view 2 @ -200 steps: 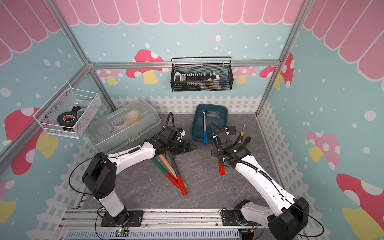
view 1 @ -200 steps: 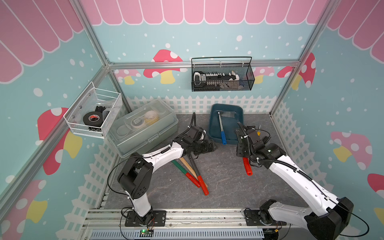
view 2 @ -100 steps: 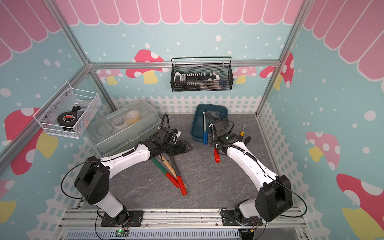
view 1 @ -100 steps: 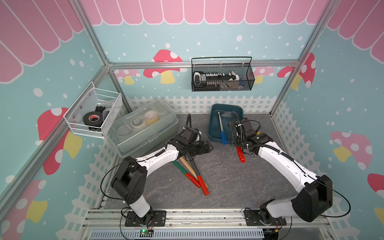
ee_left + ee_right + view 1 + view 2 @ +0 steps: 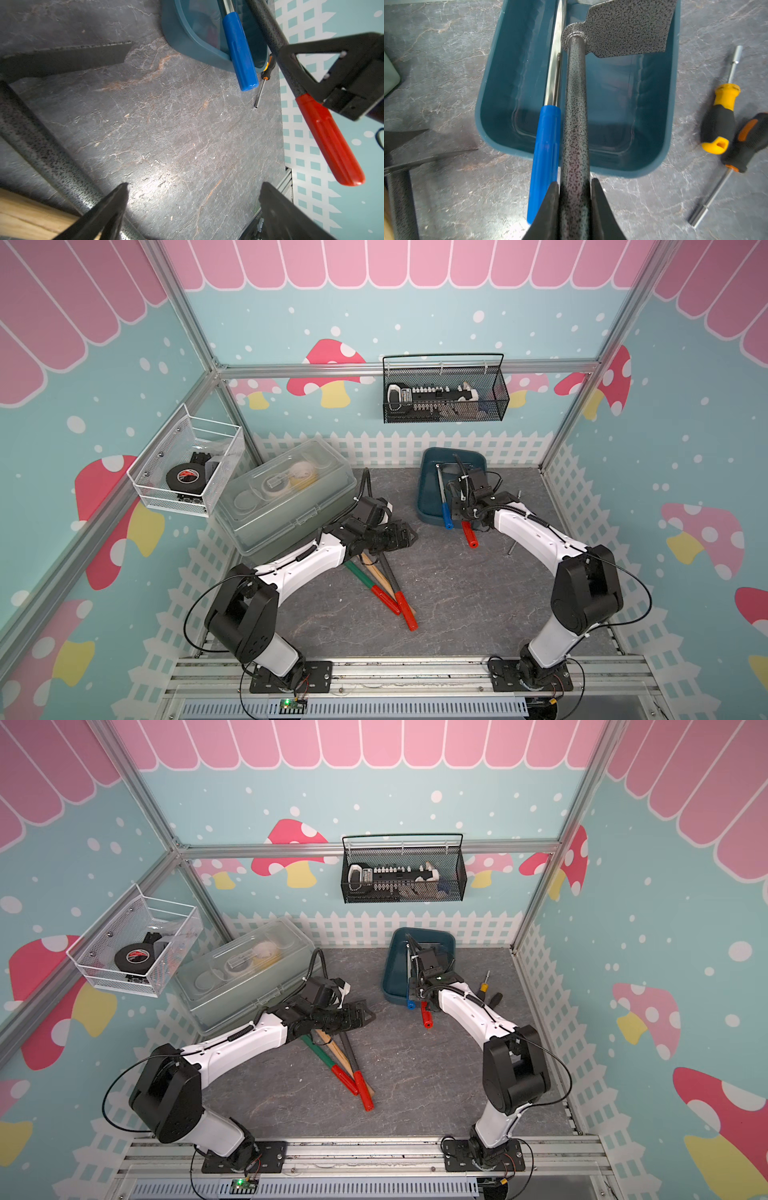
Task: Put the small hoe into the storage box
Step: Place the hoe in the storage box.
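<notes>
Placing step: right gripper (image 5: 574, 182) clamped on small hoe (image 5: 576, 104) by its shaft, blade over storage box (image 5: 494, 83) at top centre of right wrist view beside blue-handled tool (image 5: 546, 145); next, lower in, then unclamp.

Centre of a top view: teal-blue storage box (image 5: 392, 969); small hoe (image 5: 425, 1015), black-speckled grey, red grip; blue-handled tool (image 5: 410, 1004); grey veined floor (image 5: 415, 1073).
</notes>
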Robot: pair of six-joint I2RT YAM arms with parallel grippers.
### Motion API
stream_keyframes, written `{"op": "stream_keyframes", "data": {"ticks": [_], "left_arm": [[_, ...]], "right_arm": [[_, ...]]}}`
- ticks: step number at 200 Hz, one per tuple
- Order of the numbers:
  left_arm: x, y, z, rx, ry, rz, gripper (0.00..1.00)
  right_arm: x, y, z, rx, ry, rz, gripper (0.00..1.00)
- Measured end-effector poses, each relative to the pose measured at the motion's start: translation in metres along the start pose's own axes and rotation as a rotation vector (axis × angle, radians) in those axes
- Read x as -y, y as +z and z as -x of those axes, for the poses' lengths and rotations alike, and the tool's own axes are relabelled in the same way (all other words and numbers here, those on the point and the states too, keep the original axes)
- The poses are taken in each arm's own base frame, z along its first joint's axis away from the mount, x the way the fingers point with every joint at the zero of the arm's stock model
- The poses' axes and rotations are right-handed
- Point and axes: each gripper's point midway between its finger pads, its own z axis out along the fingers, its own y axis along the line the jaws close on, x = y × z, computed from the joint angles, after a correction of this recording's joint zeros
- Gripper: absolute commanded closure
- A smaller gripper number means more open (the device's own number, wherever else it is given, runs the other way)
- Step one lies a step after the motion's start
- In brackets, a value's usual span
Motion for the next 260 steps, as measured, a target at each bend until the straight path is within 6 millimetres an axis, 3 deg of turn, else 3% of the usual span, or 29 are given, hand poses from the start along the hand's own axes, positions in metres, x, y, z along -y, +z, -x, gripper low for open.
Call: {"op": "stream_keyframes", "data": {"ticks": [116,203,260], "left_arm": [[-0.004,-0.006,-0.003,-0.004,-0.003,0.016,0.03],[-0.004,-0.007,-0.003,-0.004,-0.001,0.019,0.03],[-0.005,-0.007,-0.003,-0.005,-0.002,0.021,0.03]], "right_arm": [[-0.001,0.075,0.025,0.023,0.039,0.017,1.00],[-0.021,0.100,0.046,0.094,0.051,0.111,1.00],[-0.023,0.107,0.050,0.108,0.050,0.124,1.00]]}}
